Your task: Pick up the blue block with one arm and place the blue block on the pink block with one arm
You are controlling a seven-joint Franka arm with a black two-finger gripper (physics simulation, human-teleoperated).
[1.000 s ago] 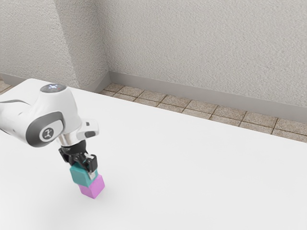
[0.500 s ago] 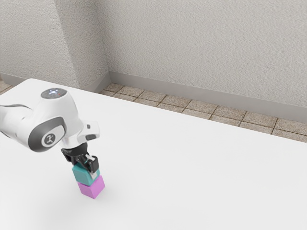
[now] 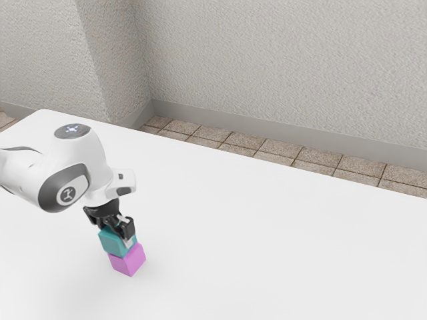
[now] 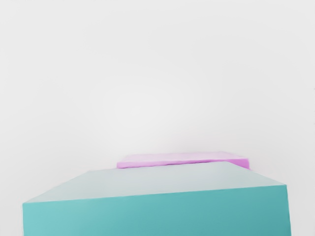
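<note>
Our black two-finger gripper (image 3: 119,232) points straight down over the wide white counter (image 3: 280,233). Its fingers are set narrowly and press two opposite sides of the small teal-blue cube (image 3: 112,245), so we judge it to have hold of that cube near its top. The teal-blue cube sits directly beneath the gripper and appears to rest on the small pink cube (image 3: 131,261), the two faces touching. It seems shifted a little toward the exterior view's left, though we cannot tell how much of that is the camera angle.

In the wrist view the teal-blue cube (image 4: 157,209) lies right under the hand. A strip of the pink cube (image 4: 183,159) shows beyond its far edge, with bare counter (image 4: 157,69) past that.

As we read it, the placing is nearly done. The next move turns on this vertical line-up: gripper above, blue on pink below. Opening the fingers evenly and rising straight up should leave the stack standing, while any sideways drag could slide the upper cube off.
</note>
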